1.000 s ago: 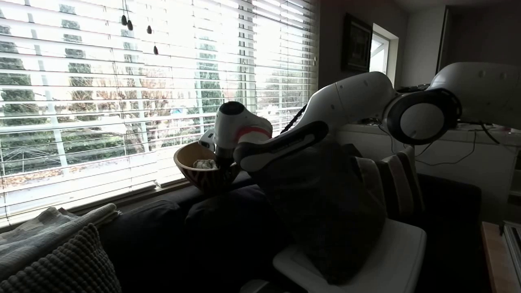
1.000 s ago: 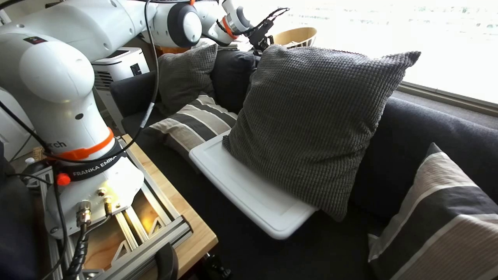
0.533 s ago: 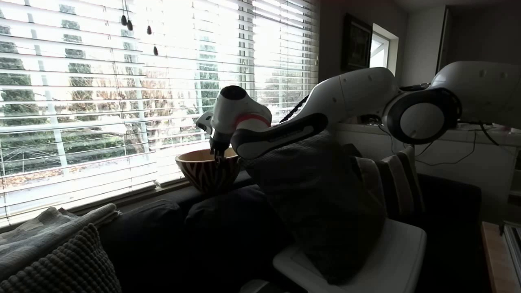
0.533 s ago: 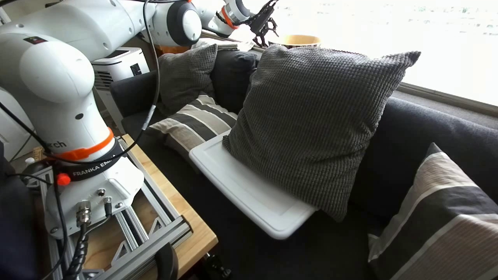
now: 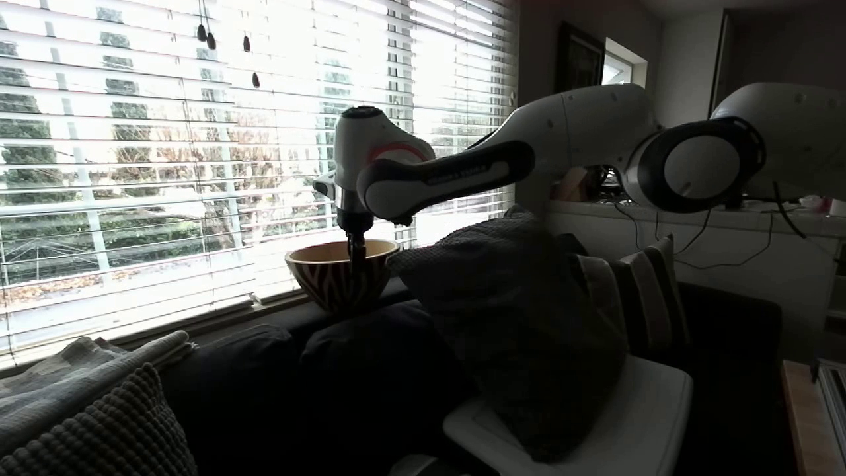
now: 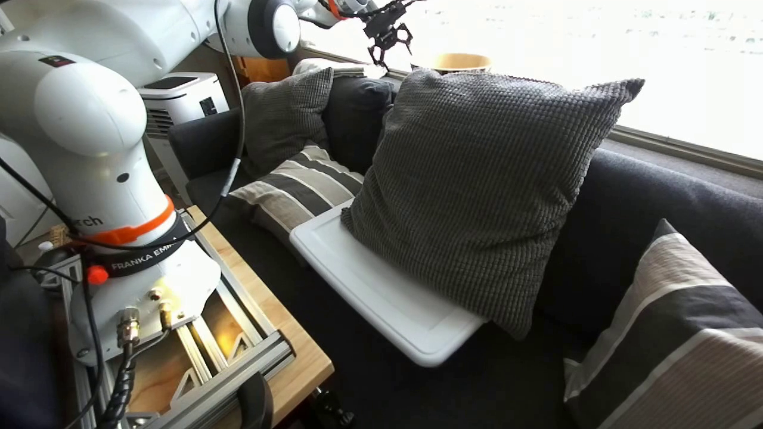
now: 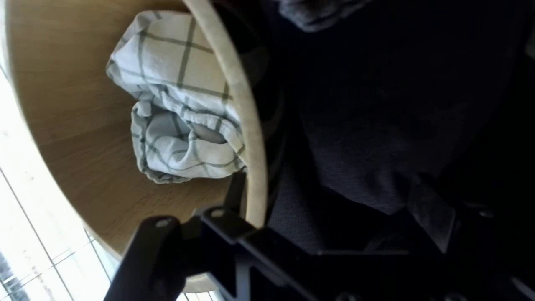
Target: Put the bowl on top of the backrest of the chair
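Observation:
The light-tan bowl (image 5: 330, 281), striped dark outside, sits upright and level on the top edge of the dark chair backrest (image 6: 673, 185), close by the window. In an exterior view only the bowl's rim (image 6: 460, 61) shows above a large grey pillow. A checked cloth (image 7: 179, 83) lies inside it in the wrist view. My gripper (image 6: 393, 56) is open beside the bowl, fingers spread wide. One finger (image 7: 237, 190) overlaps the bowl's rim in the wrist view; the other finger (image 7: 432, 213) is over dark fabric. Whether a finger touches the rim I cannot tell.
The large grey textured pillow (image 6: 477, 190) leans on the backrest, partly over a white flat pad (image 6: 387, 292). Window blinds (image 5: 198, 165) hang right behind the bowl. Striped pillows (image 6: 685, 322) lie on the seat. Folded cloth (image 6: 340, 68) rests farther along the backrest.
The tilted bowl has settled level on the backrest. My gripper, shut at its rim a second ago, has opened, and the arm has risen and drawn away from the bowl.

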{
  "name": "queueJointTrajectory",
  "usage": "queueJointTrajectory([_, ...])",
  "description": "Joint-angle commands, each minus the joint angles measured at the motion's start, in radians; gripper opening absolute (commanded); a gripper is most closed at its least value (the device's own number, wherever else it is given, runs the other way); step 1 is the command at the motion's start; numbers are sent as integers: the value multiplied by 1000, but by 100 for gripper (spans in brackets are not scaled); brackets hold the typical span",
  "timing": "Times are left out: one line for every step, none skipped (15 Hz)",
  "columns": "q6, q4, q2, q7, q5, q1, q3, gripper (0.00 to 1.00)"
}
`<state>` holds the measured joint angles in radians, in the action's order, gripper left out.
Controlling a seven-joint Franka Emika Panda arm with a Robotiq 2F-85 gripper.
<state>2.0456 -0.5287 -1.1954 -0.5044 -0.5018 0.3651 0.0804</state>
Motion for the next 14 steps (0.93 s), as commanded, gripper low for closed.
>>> queueJointTrajectory([-180,-11,65,103,70,20,41,100])
queueJointTrajectory([-213,-14,79,118,95,16,64,100])
queueJointTrajectory([-241,-11,87,149,116,13,77,100])
queueJointTrajectory([-267,-14,97,174,137,8,92,100])
queueJointTrajectory([-290,-15,108,226,146,8,92,100])
queueJointTrajectory([-307,-16,117,262,163,3,101,100])
queueJointTrajectory([-318,-18,128,311,171,2,101,100])
queueJointTrajectory([-329,-23,143,360,177,1,99,100])
queueJointTrajectory([-333,-30,157,403,188,-4,105,100])
queueJointTrajectory([-336,-35,169,444,203,-10,113,100])
queueJointTrajectory([-328,-40,178,479,222,-18,126,100])
queueJointTrajectory([-319,-41,182,517,240,-23,135,100])
queueJointTrajectory([-309,-43,185,550,261,-28,148,100])
queueJointTrajectory([-299,-44,187,584,281,-34,159,100])
